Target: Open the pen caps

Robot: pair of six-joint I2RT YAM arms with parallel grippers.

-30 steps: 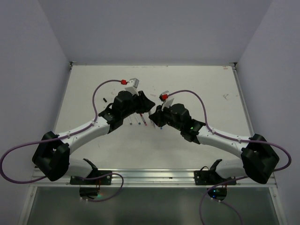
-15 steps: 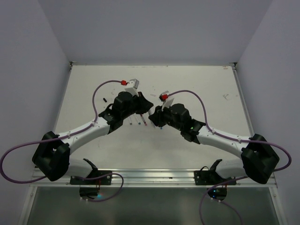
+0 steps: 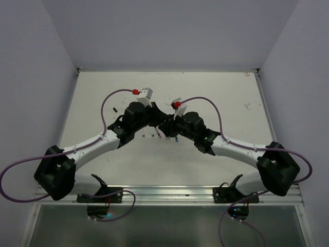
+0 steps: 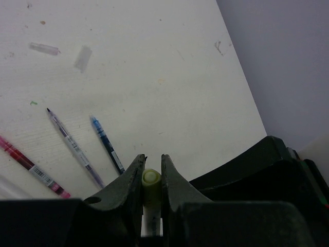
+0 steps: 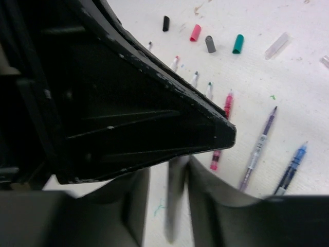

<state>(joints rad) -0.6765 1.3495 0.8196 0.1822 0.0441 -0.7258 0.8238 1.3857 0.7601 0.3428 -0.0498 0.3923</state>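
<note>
Left gripper point(image 4: 152, 157) is clenched on the yellow-green cap point(image 4: 150, 177) of a white-barrelled pen point(image 4: 152, 225), and the cap sits square between the jaws just behind the tips. Right gripper point(image 5: 169, 177) is right beside that cap with something blurred in its gap, possibly the same pen's barrel, so can't tell if it's gripping. Just past the cap on the table point(image 4: 169, 77) lie an uncapped blue pen point(image 4: 107, 144), purple pen point(image 4: 74, 146) and red pen point(image 4: 31, 165). Farther from it are loose black cap point(image 5: 165, 23), pink cap point(image 5: 195, 32), grey cap point(image 5: 210, 43) and green cap point(image 5: 237, 43).

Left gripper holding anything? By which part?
Left gripper pinches a pen, fingers closed on the end with the yellow-green cap.
</note>
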